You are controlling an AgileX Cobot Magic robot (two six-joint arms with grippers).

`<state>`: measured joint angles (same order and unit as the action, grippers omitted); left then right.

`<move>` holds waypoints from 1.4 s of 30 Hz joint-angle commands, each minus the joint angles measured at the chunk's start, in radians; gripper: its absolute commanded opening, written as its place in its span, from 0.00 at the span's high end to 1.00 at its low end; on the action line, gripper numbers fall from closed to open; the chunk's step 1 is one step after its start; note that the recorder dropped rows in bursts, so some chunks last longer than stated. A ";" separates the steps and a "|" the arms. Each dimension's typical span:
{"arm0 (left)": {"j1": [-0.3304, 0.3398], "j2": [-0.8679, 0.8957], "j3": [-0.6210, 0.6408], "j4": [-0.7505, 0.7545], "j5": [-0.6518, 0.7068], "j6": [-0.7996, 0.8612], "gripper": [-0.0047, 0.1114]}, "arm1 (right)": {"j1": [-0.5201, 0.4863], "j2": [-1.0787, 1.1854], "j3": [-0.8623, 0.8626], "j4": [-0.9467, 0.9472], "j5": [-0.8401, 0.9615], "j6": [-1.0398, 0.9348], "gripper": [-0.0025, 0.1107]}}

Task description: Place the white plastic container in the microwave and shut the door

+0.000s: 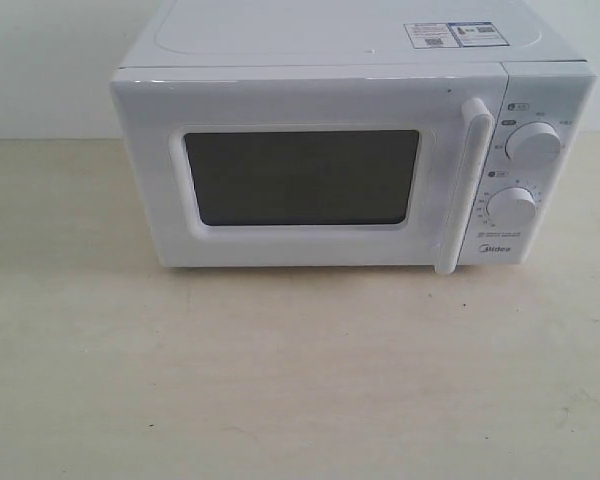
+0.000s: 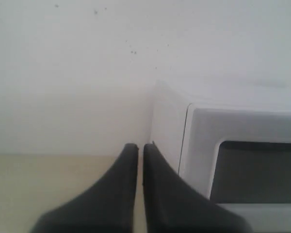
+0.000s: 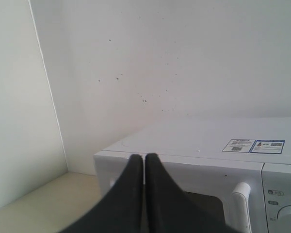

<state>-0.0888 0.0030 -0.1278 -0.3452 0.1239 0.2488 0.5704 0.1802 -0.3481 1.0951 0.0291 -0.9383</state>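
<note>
Hiding everything inside, microwave [image 1: 310, 40] door [image 1: 310, 100] shut (window [image 1: 300, 178] too dark)

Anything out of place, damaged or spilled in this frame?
Nothing spilled or damaged. The microwave sits square on the table, its door shut. The white plastic container shows in no view; the dark window hides the inside. Small dark specks dot the wall.

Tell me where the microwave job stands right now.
Done, by the look of it: the door of the microwave is shut flush. The white plastic container is nowhere on the table, but the dark window does not show whether it is inside. In hand: nothing; the left gripper and right gripper are both shut and empty. Left: nothing visible, if the container is inside.
</note>
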 commanded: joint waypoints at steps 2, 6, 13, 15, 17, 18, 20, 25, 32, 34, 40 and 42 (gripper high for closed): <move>0.004 -0.003 0.088 0.283 0.032 -0.338 0.92 | -0.002 -0.008 0.000 -0.003 0.000 -0.003 0.98; 0.004 -0.003 0.128 0.257 0.043 -0.338 0.92 | -0.002 -0.008 0.000 -0.003 0.000 -0.003 0.98; 0.004 -0.003 0.128 0.265 0.114 -0.331 0.92 | -0.002 -0.008 0.000 -0.003 0.000 -0.003 0.98; 0.004 -0.003 0.128 0.265 0.166 -0.331 0.92 | -0.002 -0.008 0.000 -0.003 0.000 -0.003 0.98; 0.004 -0.003 0.128 0.263 0.180 -0.331 0.92 | -0.002 -0.008 0.000 -0.003 0.000 -0.003 0.98; 0.004 -0.003 0.128 0.263 0.180 -0.331 0.92 | -0.002 -0.008 0.000 -0.003 0.000 -0.003 0.98; 0.004 -0.003 0.128 0.263 0.180 -0.331 0.92 | -0.002 -0.008 0.000 -0.003 0.000 -0.003 0.98; 0.004 -0.003 0.128 0.263 0.176 -0.331 0.92 | -0.002 -0.008 0.000 -0.003 0.000 -0.003 0.98; 0.004 -0.003 0.128 0.263 0.176 -0.331 0.92 | -0.002 -0.008 0.000 -0.003 0.000 -0.003 0.98; 0.004 -0.003 0.128 0.263 0.176 -0.331 0.92 | -0.002 -0.008 0.000 -0.003 0.000 -0.003 0.98; 0.004 -0.003 0.128 0.263 0.176 -0.331 0.92 | -0.002 -0.008 0.000 -0.003 0.000 -0.003 0.98; 0.004 -0.003 0.128 0.263 0.176 -0.331 0.92 | -0.002 -0.008 0.000 -0.003 0.000 -0.003 0.98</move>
<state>-0.0888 0.0030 -0.0037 -0.0816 0.2966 -0.0767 0.5704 0.1802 -0.3481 1.0951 0.0291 -0.9383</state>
